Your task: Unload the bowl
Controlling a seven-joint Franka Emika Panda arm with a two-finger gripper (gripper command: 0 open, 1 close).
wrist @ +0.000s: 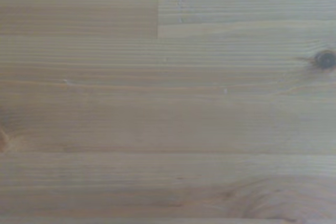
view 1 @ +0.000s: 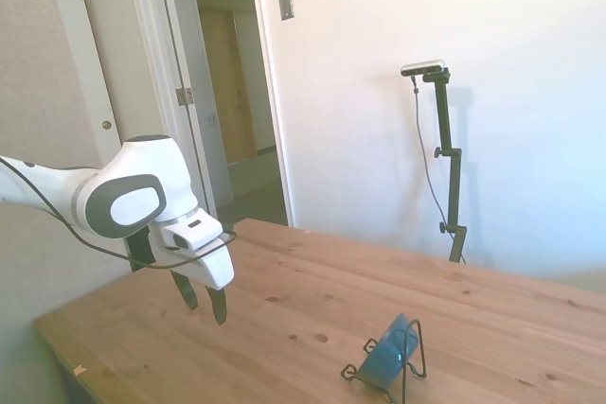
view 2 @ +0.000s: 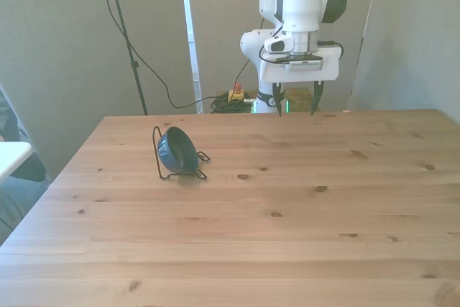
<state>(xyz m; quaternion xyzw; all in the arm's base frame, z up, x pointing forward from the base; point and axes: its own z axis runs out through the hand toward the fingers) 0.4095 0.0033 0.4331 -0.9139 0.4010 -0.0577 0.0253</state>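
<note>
While nothing had yet been lifted, the scene stood as follows.

Progress: the task was at its very start, by my reading; no part of the unloading showed as done.

Bowl: the dark teal-blue bowl (view 2: pixel 177 152) stood on edge in the thin black wire rack (view 2: pixel 160 170), leaning against the rack's upright loop, toward the front view's left on the wooden surface (view 2: pixel 287 235). The side view showed the same, with the bowl (view 1: pixel 391 353) propped at a slant inside the wire frame (view 1: pixel 414 362).

Gripper: the gripper (view 2: pixel 295 111) hung over the far edge of the surface, pointing down, its two dark fingers spread wide apart with nothing between them. In the side view the gripper (view 1: pixel 204 303) was above the wood, not touching it.

Gap: gripper and bowl were well apart, the bowl lying toward the front view's left and nearer the camera than the gripper.

Wrist view: only bare planks (wrist: pixel 168 103) and a knot (wrist: pixel 324 59) showed; neither bowl nor rack was in it.

Left to do: by my judgement all of it, namely travelling over to the rack, closing on the bowl's rim, lifting it clear of the wire and setting it on the wood.

Risk: the light rack might drag along with the bowl.
</note>
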